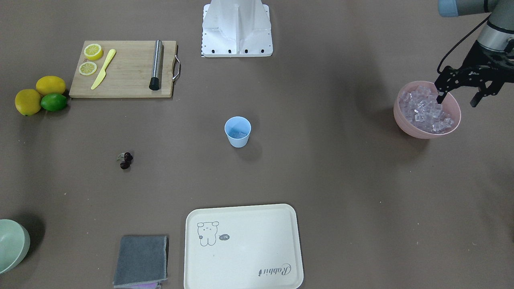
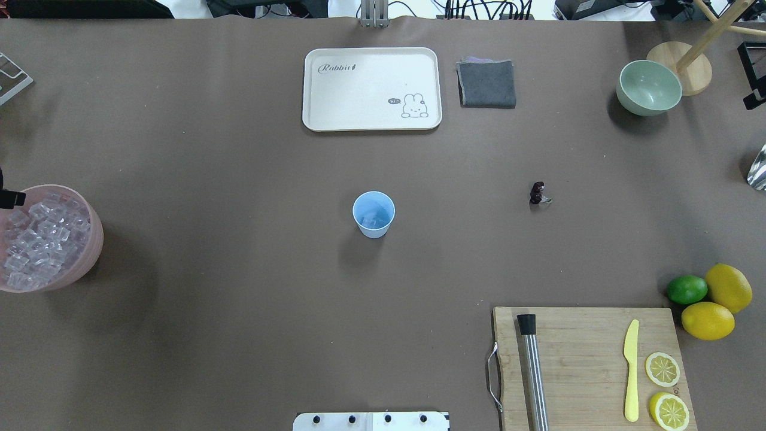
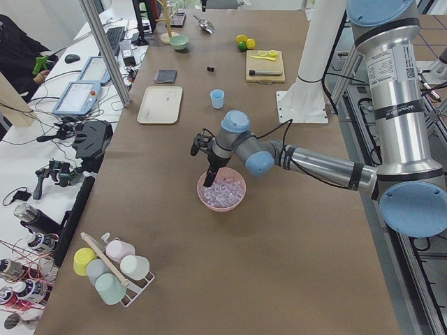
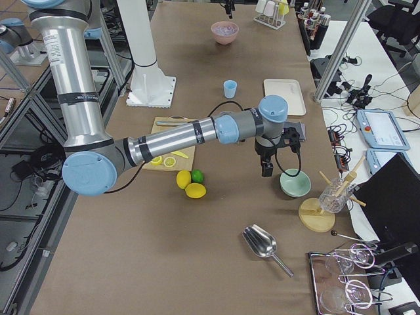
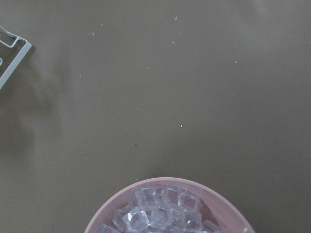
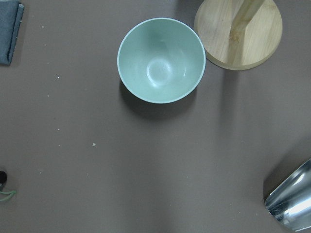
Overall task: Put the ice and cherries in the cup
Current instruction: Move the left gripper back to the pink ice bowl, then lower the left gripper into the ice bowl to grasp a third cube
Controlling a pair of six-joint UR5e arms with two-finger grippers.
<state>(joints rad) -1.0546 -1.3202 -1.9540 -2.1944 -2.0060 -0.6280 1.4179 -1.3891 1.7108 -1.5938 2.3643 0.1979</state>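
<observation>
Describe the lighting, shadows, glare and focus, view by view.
Overhead exterior: even light, and the cup throws a soft shadow toward the robot. Right wrist-mounted: sharp, with bright glare on the metal scoop. Left wrist-mounted: the ice glints at the bottom edge and is slightly soft.

This is a robotics lab. A large industrial robot arm (image 3: 398, 105) and a white pedestal (image 3: 321, 49) stand at a long table (image 3: 293, 279) covered in brown. At the left of the side view, a bench beside aluminium posts (image 3: 103, 49) holds teach pendants (image 3: 77, 98) and cables.
</observation>
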